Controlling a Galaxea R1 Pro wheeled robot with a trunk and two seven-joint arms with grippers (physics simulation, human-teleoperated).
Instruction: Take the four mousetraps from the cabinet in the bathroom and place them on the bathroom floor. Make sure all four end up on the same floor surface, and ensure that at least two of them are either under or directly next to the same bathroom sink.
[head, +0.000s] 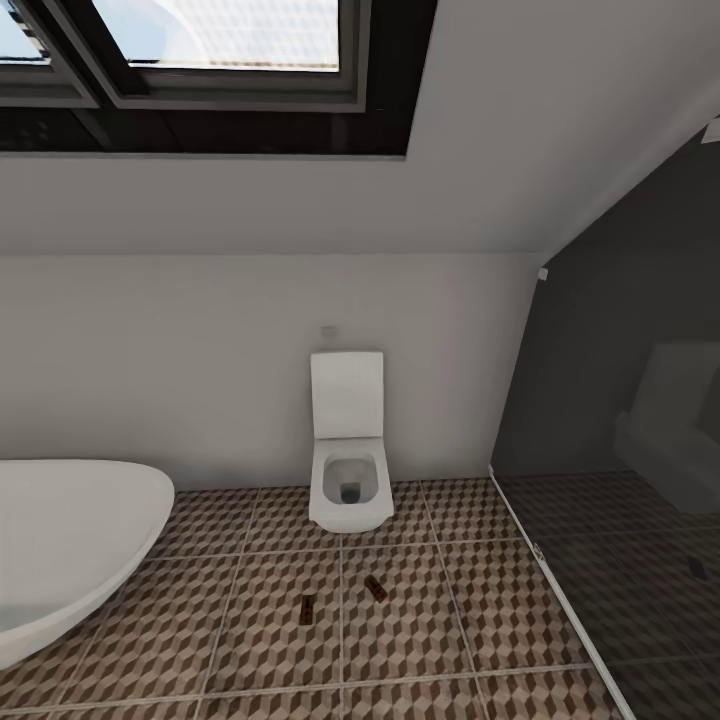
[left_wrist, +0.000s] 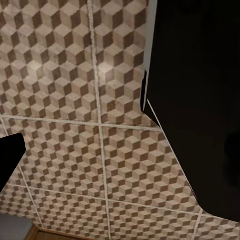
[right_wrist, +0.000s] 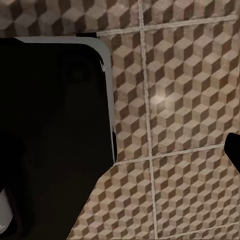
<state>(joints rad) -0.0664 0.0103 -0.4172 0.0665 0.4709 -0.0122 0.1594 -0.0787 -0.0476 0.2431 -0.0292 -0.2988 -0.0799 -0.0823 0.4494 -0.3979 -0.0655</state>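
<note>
Little of either set of jaws can be read: in the left wrist view a dark finger tip (left_wrist: 10, 160) juts in at the frame's edge and a large black body (left_wrist: 200, 100), cut off by the frame, covers much of the picture, so whether the left jaws are open or closed cannot be told, nor whether they hold anything. The right wrist view is much the same, with a black mass edged in pale grey (right_wrist: 55, 130) across one side and a sliver of dark finger (right_wrist: 234, 150) at the opposite edge; the state of the right jaws cannot be told either. Behind both lies the bathroom floor (left_wrist: 65, 75), its cube-patterned tiles split by pale grout lines. From the head view, two mousetraps lie on those tiles in front of a white toilet (head: 348, 440) with its lid raised: one mousetrap (head: 308, 607) sits to the left, the other mousetrap (head: 376, 588) near it on the right and slightly closer to the toilet, the pair apart from each other. They are too small for their metal parts to be made out. At the left, a white bathtub (head: 70, 540) is cut off by the frame. At the right, a dark glass shower enclosure (head: 620, 420) dims the floor behind it. Above, a dark-framed skylight (head: 200, 60) runs off the top edge.
</note>
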